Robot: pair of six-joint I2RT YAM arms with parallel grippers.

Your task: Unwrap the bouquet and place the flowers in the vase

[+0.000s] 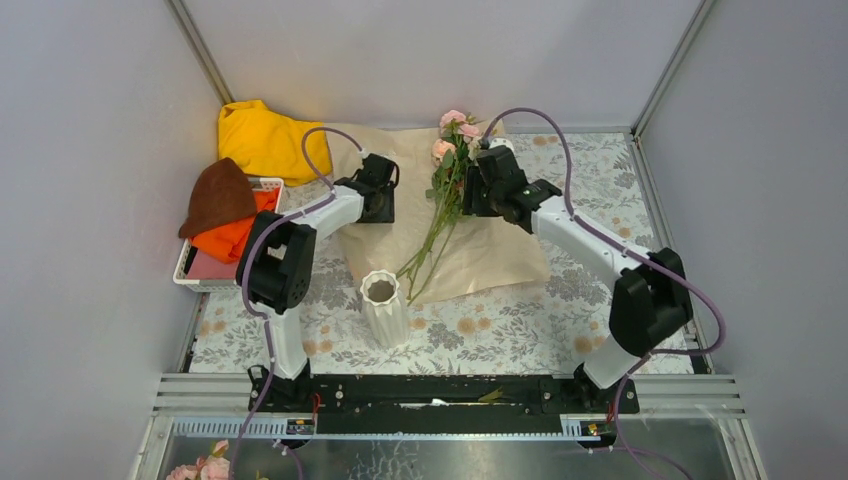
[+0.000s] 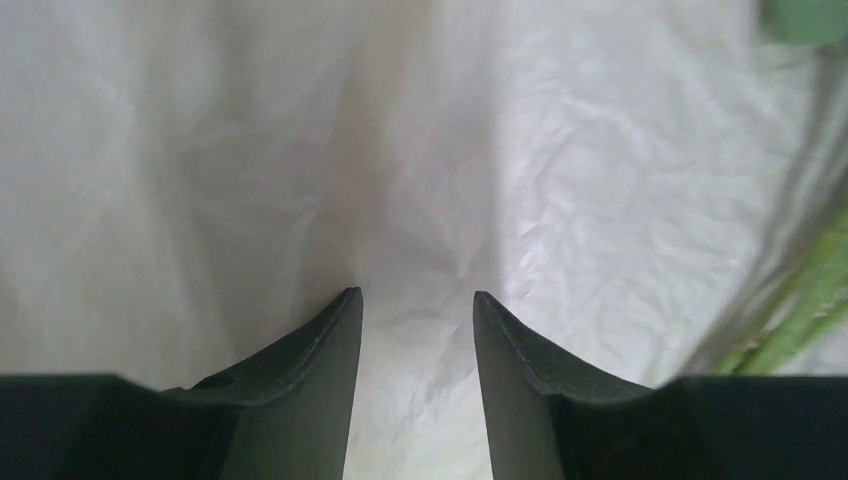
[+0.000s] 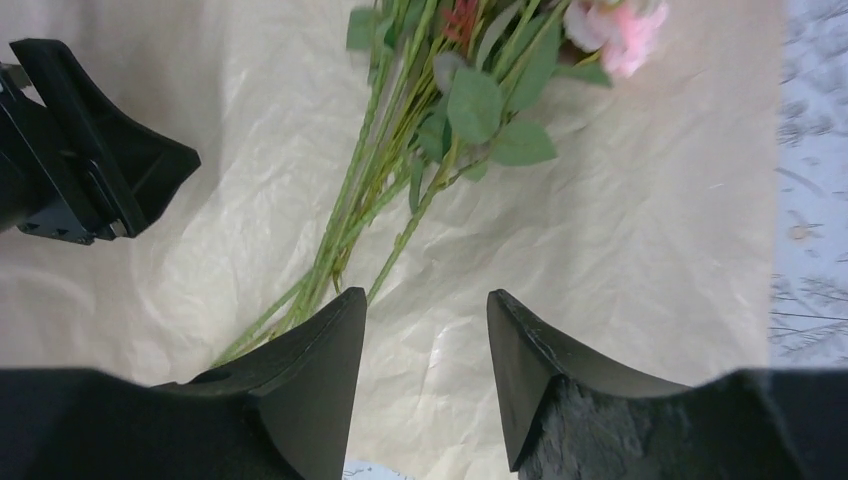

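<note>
The bouquet is unwrapped: its tan kraft paper [image 1: 490, 250] lies spread flat on the table. The flowers [image 1: 440, 205] rest on it in one bunch, pink and cream blooms [image 1: 455, 128] at the far end and green stems pointing toward the vase. The white ribbed vase [image 1: 381, 306] stands upright and holds nothing, just in front of the paper. My left gripper [image 1: 377, 208] hovers low over the paper's left part, open, with only paper [image 2: 415, 200] between its fingers. My right gripper [image 1: 476, 195] is open above the paper, right of the stems [image 3: 350, 220], holding nothing.
A yellow cloth [image 1: 265, 140] lies at the back left. Next to it a white basket [image 1: 192, 272] holds a brown hat [image 1: 220, 195] and orange fabric [image 1: 235, 240]. A flowered tablecloth [image 1: 560, 320] covers the table. Small pink blooms [image 1: 205, 468] lie below the metal rail [image 1: 450, 395].
</note>
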